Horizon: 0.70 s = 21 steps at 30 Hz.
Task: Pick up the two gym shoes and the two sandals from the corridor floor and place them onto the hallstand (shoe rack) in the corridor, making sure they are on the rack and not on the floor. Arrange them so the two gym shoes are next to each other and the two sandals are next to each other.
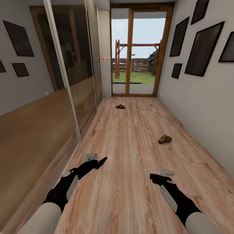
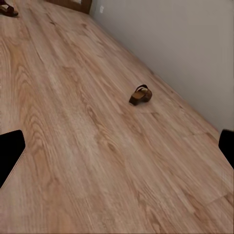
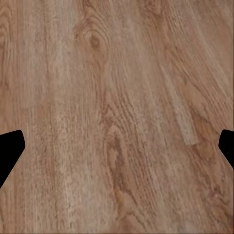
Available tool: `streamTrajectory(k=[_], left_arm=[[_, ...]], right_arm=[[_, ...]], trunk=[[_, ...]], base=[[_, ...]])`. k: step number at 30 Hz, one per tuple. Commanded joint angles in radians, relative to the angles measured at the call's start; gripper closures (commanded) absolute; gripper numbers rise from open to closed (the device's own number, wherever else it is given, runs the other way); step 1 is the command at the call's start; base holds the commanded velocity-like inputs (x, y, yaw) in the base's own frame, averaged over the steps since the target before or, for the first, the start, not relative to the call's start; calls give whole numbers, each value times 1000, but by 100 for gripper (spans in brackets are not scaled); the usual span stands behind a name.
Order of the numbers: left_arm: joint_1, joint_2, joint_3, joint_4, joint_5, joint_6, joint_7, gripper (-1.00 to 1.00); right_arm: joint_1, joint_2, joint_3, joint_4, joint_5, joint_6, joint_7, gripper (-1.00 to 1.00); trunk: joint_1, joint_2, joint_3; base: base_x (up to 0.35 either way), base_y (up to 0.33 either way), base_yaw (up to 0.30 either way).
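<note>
Two brown sandals lie on the wood floor [image 1: 130, 169] of a long hall; the near sandal [image 1: 165, 139] is in the right middle of the head picture, not far from the right wall [image 1: 201, 107], and its long side runs slanted, from lower left up to upper right; which end is the toe is too small to tell; the far sandal [image 1: 120, 106] is in the upper middle of the head picture, close to the glass door [image 1: 140, 52], and its long side runs almost straight across the picture; the two sandals are well apart; in the left wrist picture the near sandal [image 2: 140, 94] sits right of the middle, near the grey wall, with its long side slanted and its strap arched up, and the far sandal [image 2: 7, 9] peeks in at the upper left corner; the left gripper [image 1: 97, 161] is in the lower left of the head picture, held above the floor and aimed up and to the right; in the left wrist picture its two dark fingers [image 2: 10, 151] sit at the far edges, wide apart, with nothing between them but floor; the right gripper [image 1: 155, 178] is in the lower right of the head picture, aimed to the left; in the right wrist picture its fingers [image 3: 9, 148] are also wide apart and hold nothing, with bare wood planks between them; mirror doors [image 1: 65, 65] line the left wall, and dark picture frames [image 1: 203, 48] hang on the right wall.
</note>
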Motion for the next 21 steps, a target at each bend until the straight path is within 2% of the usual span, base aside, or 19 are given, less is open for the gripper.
streamTrajectory(k=[1,21], left_arm=[[-1,-1,4,1,1,0,-7,-100],[-1,-1,5,1,2,0,-7,-100]], right_arm=[[-1,-1,7,-2,-8,3,-9,-100],[-1,-1,7,-2,-8,3,-9,-100]], trunk=[[0,0,-1],[0,0,-1]], base=[[348,0,0],[348,0,-7]])
